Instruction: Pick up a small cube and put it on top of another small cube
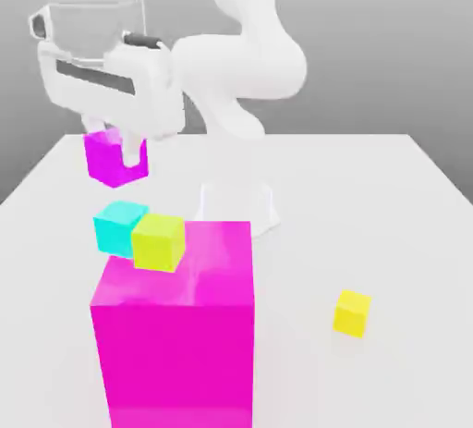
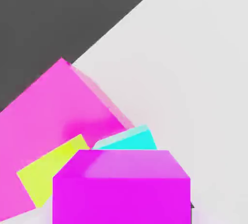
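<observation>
My gripper point(image 1: 117, 144) is shut on the small magenta cube point(image 1: 115, 161) and holds it in the air, above and slightly to the exterior view's left of the small cyan cube point(image 1: 117, 227). The cyan cube rests on the large magenta block, touching a small yellow cube point(image 1: 159, 242) on its right. In the hand view the small magenta cube point(image 2: 121, 186) sits close to the camera and covers part of the cyan cube point(image 2: 128, 141) and of the yellow cube point(image 2: 51, 172) beneath it.
A large magenta block point(image 1: 175, 343) stands tall at the front, right under the yellow cube as seen from the camera. A second small yellow cube point(image 1: 352, 312) lies alone at the exterior view's right. The robot base point(image 1: 242, 204) stands mid-table.
</observation>
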Robot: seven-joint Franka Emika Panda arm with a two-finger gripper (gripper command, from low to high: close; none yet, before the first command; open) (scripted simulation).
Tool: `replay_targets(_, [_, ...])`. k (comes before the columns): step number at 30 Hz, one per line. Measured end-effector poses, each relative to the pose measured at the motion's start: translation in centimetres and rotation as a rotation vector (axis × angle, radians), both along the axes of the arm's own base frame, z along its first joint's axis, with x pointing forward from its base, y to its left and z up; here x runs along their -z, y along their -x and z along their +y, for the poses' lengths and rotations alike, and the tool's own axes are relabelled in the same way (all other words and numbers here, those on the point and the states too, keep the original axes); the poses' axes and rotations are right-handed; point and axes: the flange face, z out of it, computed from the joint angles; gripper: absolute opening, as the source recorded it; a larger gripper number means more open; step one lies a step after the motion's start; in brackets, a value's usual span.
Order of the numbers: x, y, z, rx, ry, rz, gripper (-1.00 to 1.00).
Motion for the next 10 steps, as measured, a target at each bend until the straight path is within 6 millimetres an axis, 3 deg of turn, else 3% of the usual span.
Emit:
replay_targets(6, [0.6,0.1,0.0,0.001,0.002,0.001,1.0])
replay_targets(8, [-0.8,0.0,-0.1,0.001,0.004,0.003,1.0])
replay_targets(10, [-3.5,0.0,-0.1,0.001,0.004,0.003,1.0])
